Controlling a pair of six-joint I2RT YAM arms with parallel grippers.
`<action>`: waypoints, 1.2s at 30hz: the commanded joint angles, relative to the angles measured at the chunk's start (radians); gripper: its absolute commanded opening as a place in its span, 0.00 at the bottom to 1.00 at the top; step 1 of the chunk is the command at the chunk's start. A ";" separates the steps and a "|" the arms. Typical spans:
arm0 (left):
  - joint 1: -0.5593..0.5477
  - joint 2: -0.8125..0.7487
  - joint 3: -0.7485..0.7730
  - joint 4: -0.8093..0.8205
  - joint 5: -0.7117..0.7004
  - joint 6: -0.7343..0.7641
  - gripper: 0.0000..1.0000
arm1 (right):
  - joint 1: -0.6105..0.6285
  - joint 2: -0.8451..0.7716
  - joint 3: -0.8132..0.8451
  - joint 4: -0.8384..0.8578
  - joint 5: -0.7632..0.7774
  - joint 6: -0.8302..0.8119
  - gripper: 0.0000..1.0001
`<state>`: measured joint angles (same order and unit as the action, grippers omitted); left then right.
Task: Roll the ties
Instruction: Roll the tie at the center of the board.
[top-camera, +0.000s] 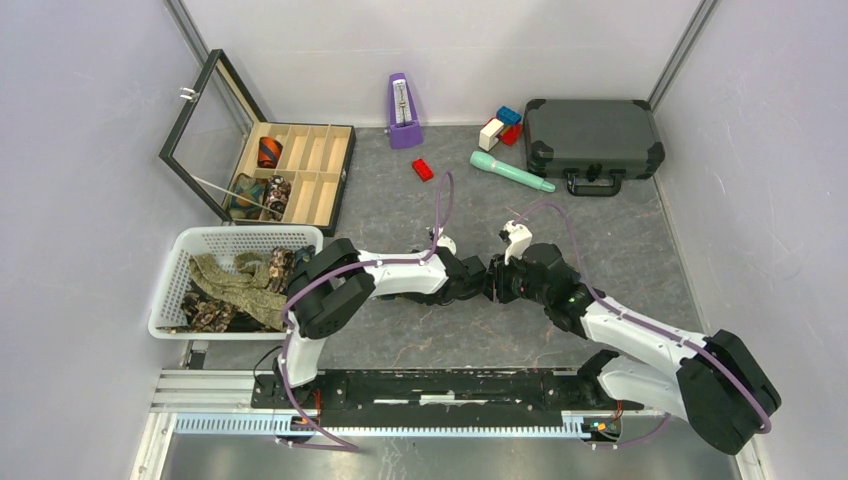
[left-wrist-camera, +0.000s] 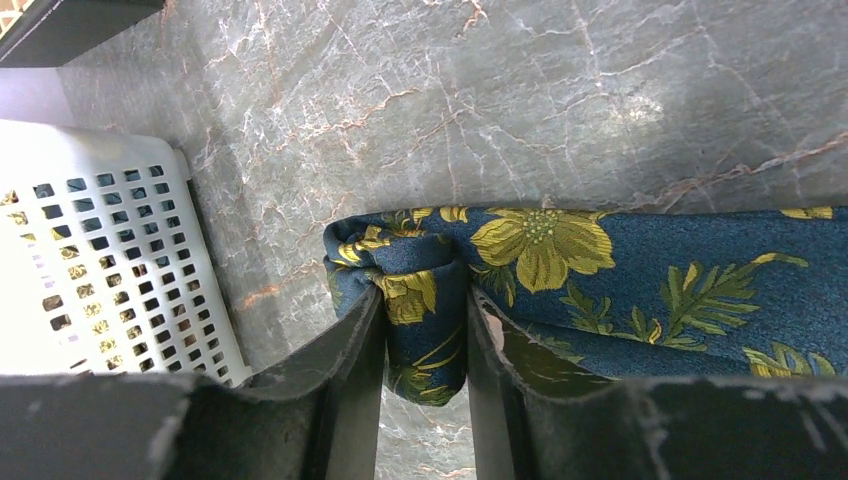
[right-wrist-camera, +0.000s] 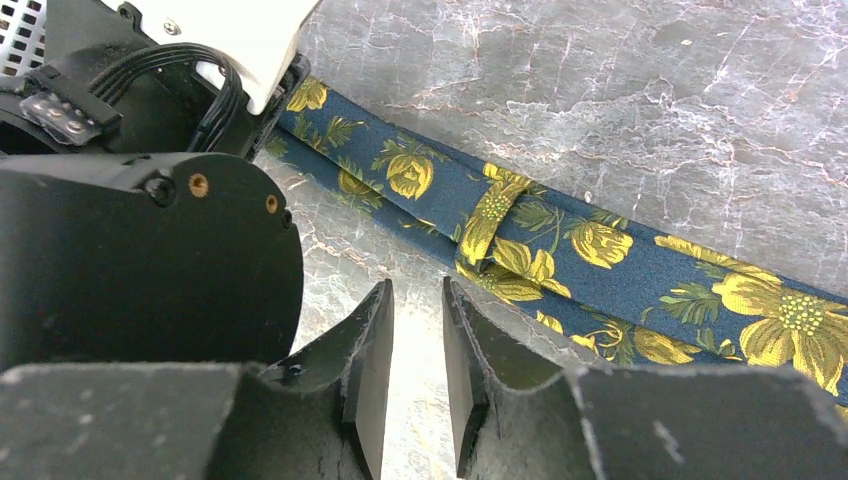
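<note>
A navy tie (left-wrist-camera: 620, 280) printed with yellow flowers lies as a long strip across the grey marble table. Its end is folded over into a small roll (left-wrist-camera: 425, 300), and that roll fills the gap in my left gripper (left-wrist-camera: 425, 310), which is opening around it. In the right wrist view the same tie (right-wrist-camera: 600, 260) runs diagonally past my right gripper (right-wrist-camera: 415, 300). Its jaws stand a little apart over bare table with nothing between them. Both grippers are close together at mid-table, left gripper (top-camera: 478, 278) and right gripper (top-camera: 500, 282).
A white basket (top-camera: 180, 250) at the left holds several loose ties (top-camera: 235, 285). Behind it an open wooden box (top-camera: 325, 175) holds rolled ties (top-camera: 270, 152). At the back stand a purple metronome (top-camera: 403, 112), a red block (top-camera: 423, 169), a teal tool (top-camera: 510, 171) and a black case (top-camera: 592, 138).
</note>
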<state>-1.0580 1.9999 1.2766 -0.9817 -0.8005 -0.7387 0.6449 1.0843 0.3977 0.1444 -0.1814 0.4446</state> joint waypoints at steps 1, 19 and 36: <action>-0.005 -0.021 -0.019 0.160 0.141 -0.007 0.42 | -0.004 -0.030 0.003 -0.004 0.017 -0.012 0.31; -0.003 -0.137 -0.040 0.189 0.167 0.019 0.59 | -0.004 -0.082 0.067 -0.065 0.040 -0.010 0.33; 0.019 -0.301 -0.106 0.288 0.216 0.078 0.74 | -0.004 -0.070 0.129 -0.101 0.098 -0.008 0.34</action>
<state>-1.0531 1.7821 1.1946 -0.7734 -0.6212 -0.7284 0.6449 1.0096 0.4679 0.0402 -0.1120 0.4435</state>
